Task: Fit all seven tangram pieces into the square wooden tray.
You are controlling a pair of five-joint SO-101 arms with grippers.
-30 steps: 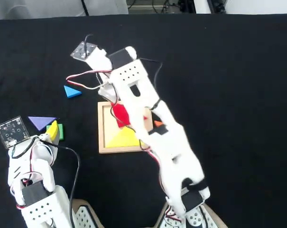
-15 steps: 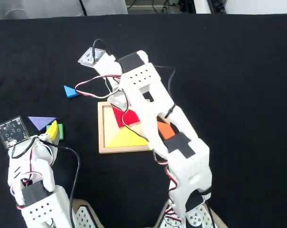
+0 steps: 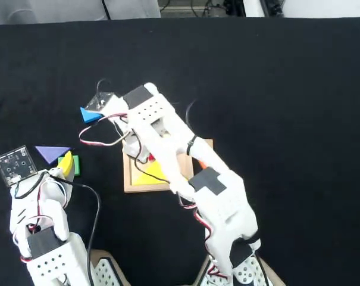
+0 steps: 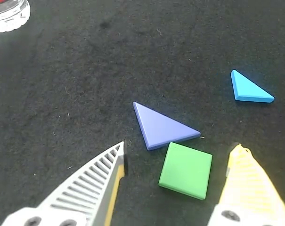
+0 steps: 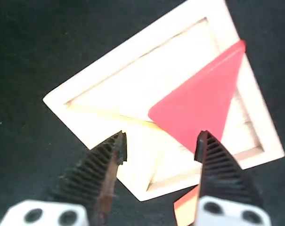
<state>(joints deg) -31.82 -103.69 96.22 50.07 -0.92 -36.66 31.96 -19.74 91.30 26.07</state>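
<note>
The square wooden tray point(image 5: 76, 96) holds a red triangle point(image 5: 203, 101) and a yellow triangle point(image 5: 147, 141). My right gripper point(image 5: 158, 143) hangs open over them with nothing between its fingers. From above, the right arm crosses the tray point(image 3: 128, 179), and the yellow triangle point(image 3: 147, 174) and a bit of orange piece point(image 3: 199, 162) show beside it. My left gripper point(image 4: 180, 150) stands open just above the green square point(image 4: 185, 170) and the purple triangle point(image 4: 163, 127). A blue triangle point(image 4: 250, 88) lies farther off on the cloth.
The table is covered in black cloth. The blue triangle point(image 3: 89, 114) lies left of the tray, right beside the right arm's wrist. The purple triangle point(image 3: 50, 153) and green square point(image 3: 76, 165) sit at the left, near the left arm.
The right arm's wrist has swung back toward the tray and to the left, now covering more of the tray. The left arm has stayed still.
</note>
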